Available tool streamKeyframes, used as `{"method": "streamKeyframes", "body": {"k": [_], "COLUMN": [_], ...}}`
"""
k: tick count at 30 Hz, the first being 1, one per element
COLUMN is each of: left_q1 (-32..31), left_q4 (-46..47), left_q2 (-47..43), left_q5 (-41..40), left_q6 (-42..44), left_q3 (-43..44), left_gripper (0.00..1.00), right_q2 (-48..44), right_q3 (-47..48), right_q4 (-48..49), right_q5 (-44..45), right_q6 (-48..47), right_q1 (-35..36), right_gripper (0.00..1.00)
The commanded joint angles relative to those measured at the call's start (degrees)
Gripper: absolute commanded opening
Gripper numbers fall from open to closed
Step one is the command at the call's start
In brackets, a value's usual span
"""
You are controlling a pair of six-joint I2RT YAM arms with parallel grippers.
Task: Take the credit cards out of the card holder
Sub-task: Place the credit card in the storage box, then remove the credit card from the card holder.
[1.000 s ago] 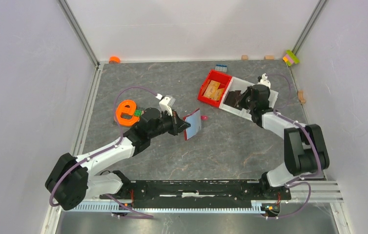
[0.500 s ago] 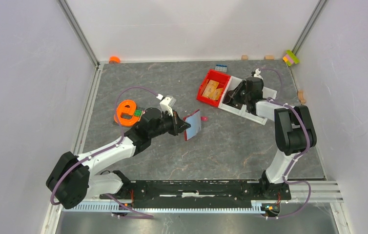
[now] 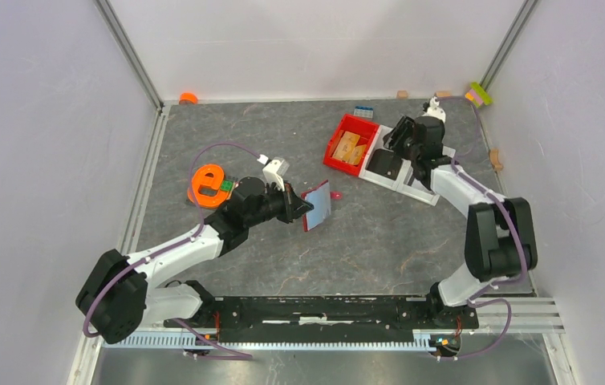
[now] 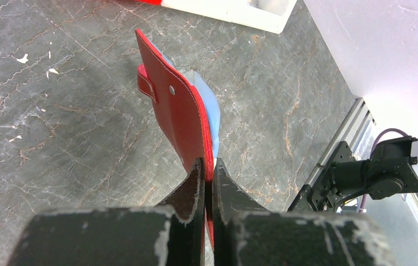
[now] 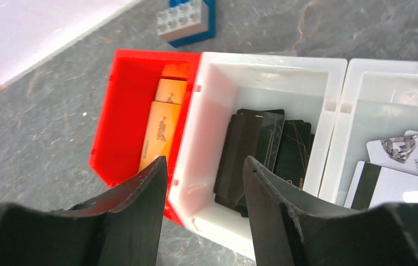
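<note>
My left gripper (image 3: 305, 210) is shut on the lower edge of the dark red card holder (image 3: 318, 206) and holds it upright above the middle of the table. In the left wrist view the card holder (image 4: 176, 113) stands on edge between my fingers, with light blue plastic card (image 4: 211, 105) sleeves showing behind its cover. My right gripper (image 3: 399, 138) hovers open over the white tray (image 3: 420, 186) at the back right, nothing between its fingers (image 5: 140, 194). Dark cards (image 5: 262, 147) lie in the tray's left compartment and white cards (image 5: 401, 160) in the one beside it.
A red bin (image 3: 346, 156) with orange-yellow cards touches the tray's left side. A blue and grey brick (image 5: 187, 19) lies behind it. An orange letter-shaped piece (image 3: 211, 183) sits left of my left arm. Small blocks line the back wall.
My right gripper has opened and lifted back from the tray's left compartment, leaving a dark card there. The left arm and the card holder have not moved.
</note>
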Motion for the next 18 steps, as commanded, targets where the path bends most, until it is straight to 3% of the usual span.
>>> {"method": "streamKeyframes", "body": {"k": [1,4,7,8,9,10,14,18], "left_q1": [0.04,0.06,0.03,0.06,0.00,0.06,0.02,0.06], "left_q4": [2.85,3.37,5.04,6.24,7.40,8.44,9.68,8.93], "left_q2": [-0.74,-1.07,-1.52,-1.63,-1.85,-2.00,-2.79,-3.88], "left_q5": [1.13,1.61,3.20,3.86,4.82,5.52,6.74,5.29], "left_q6": [1.17,1.01,0.45,0.25,-0.13,-0.49,-0.77,0.08], "left_q3": [2.52,2.20,1.63,1.19,0.86,0.51,0.06,-0.25], "left_gripper": [0.02,0.02,0.02,0.02,0.02,0.02,0.02,0.02], "right_q2": [-8.97,-14.25,-19.82,-21.69,-23.85,-26.01,-34.84,-42.76], "right_q3": [-3.33,-6.17,-9.93,-11.91,-14.25,-15.93,-25.51,-42.14], "right_q4": [2.02,2.55,2.46,2.91,4.10,4.55,7.76,27.05], "right_q5": [0.63,0.81,0.31,-0.66,-2.35,-4.83,-7.77,-7.67], "right_q6": [-4.24,-5.99,-7.82,-8.28,-8.80,-9.24,-9.63,-5.79], "right_q1": [2.95,7.05,11.31,12.57,13.44,13.91,15.55,15.55], "right_gripper": [0.59,0.60,0.71,0.78,0.95,0.98,0.98,0.98]}}
